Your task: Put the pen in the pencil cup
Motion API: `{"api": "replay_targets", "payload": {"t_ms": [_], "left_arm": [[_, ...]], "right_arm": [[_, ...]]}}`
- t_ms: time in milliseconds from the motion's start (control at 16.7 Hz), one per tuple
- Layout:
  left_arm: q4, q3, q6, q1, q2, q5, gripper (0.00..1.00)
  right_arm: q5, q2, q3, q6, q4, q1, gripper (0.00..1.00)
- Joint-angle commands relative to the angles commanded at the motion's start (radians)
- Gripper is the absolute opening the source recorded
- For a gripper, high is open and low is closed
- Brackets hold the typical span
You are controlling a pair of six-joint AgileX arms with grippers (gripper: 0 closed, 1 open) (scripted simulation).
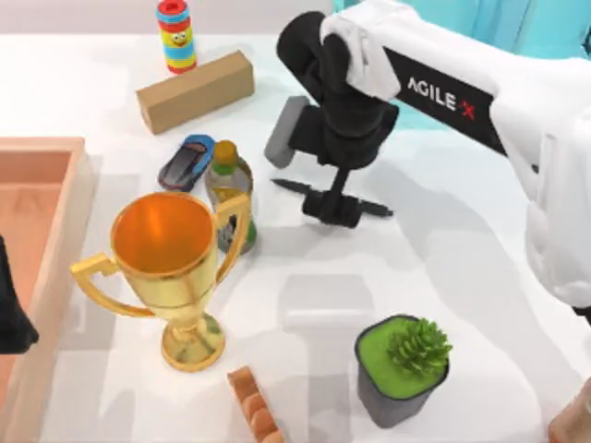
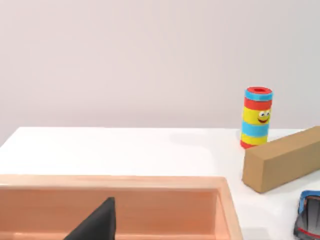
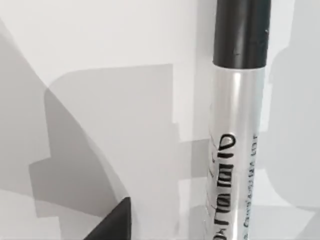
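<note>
From above, the right gripper point(image 1: 334, 205) sat over the pen point(image 1: 372, 209), which lay flat on the table point(image 1: 462, 277). I could not tell if it pinched yet. Up close, the pen point(image 3: 235, 150) lay on the table. Lifting and dropping it in the cup were left.

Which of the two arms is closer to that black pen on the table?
The right one. Its pincer sits directly over the pen near the table's middle, and the right wrist view looks straight down at it. The left pincer is far away at the table's left edge, over the wooden tray.
</note>
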Motion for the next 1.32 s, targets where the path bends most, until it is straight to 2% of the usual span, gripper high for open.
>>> {"api": "replay_targets", "payload": {"t_ms": [300,1080,1320], "left_arm": [[0.0,0.0,0.0,0.0,0.0,0.0,1.0],[0.0,0.0,0.0,0.0,0.0,0.0,1.0],[0.0,0.0,0.0,0.0,0.0,0.0,1.0]], "right_arm": [[0.0,0.002,-0.018,0.007,0.02,0.01,1.0],[0.0,0.002,-0.018,0.007,0.02,0.01,0.02],[0.0,0.002,-0.018,0.007,0.02,0.01,0.0]]}}
